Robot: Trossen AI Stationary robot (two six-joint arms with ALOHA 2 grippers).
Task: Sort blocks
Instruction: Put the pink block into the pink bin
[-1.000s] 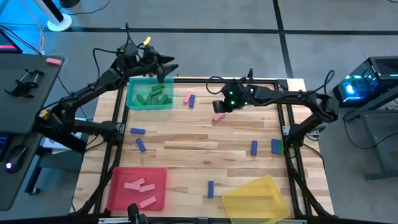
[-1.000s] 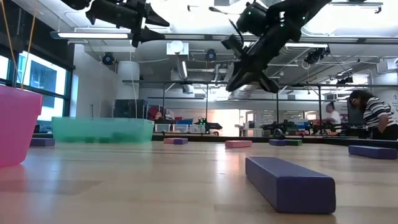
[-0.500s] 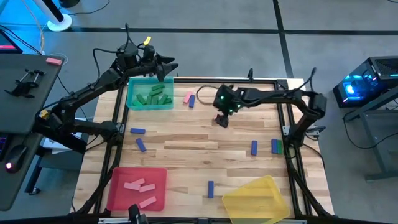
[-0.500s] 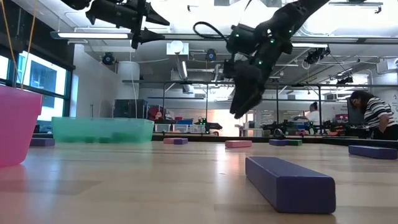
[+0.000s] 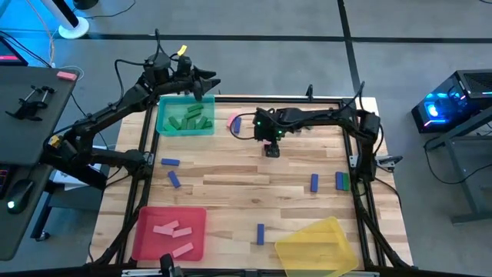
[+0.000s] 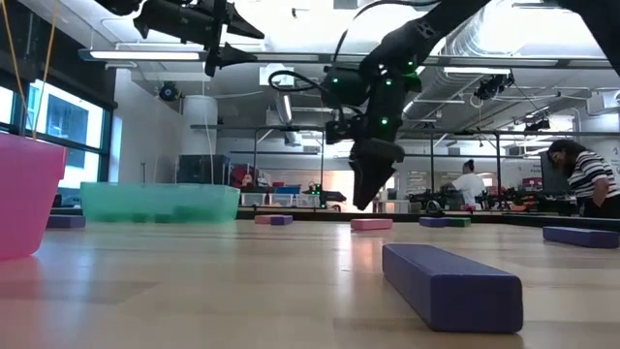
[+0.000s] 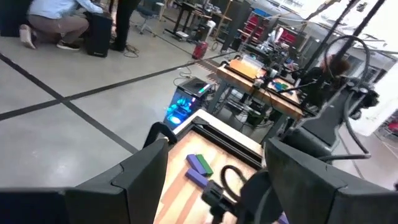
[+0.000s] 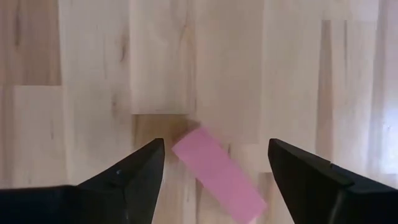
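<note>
Right gripper (image 8: pixel 214 163) is spread wide, nothing in it, pointing straight down over the table (image 5: pixel 231 181). Directly beneath it, between the two fingers (image 8: pixel 134 171) in the wrist view, a pink block (image 8: pixel 217 175) lies flat and askew on the wood, untouched. From overhead the right gripper (image 5: pixel 272 148) covers that block.

Just beyond the gripper toward the green tray (image 5: pixel 184 117) sits a pink and blue pair (image 5: pixel 234 122), side by side. The green tray holds a heap of green blocks (image 5: pixel 189 120). Out the other way, toward the right arm's base, a blue block (image 5: pixel 314 182) and a blue-green pair (image 5: pixel 340 181) lie on the wood, well apart from the gripper.

Farther off, two blue blocks (image 5: pixel 171 171) rest near the left side of the table, and one more blue block (image 5: pixel 260 233) lies near the yellow tray (image 5: pixel 315 246). The red tray (image 5: pixel 169 233) holds four pink blocks (image 5: pixel 173 231).

Left gripper (image 5: pixel 207 83) hangs above the green tray's far corner, fingers parted wide and empty in its wrist view.
</note>
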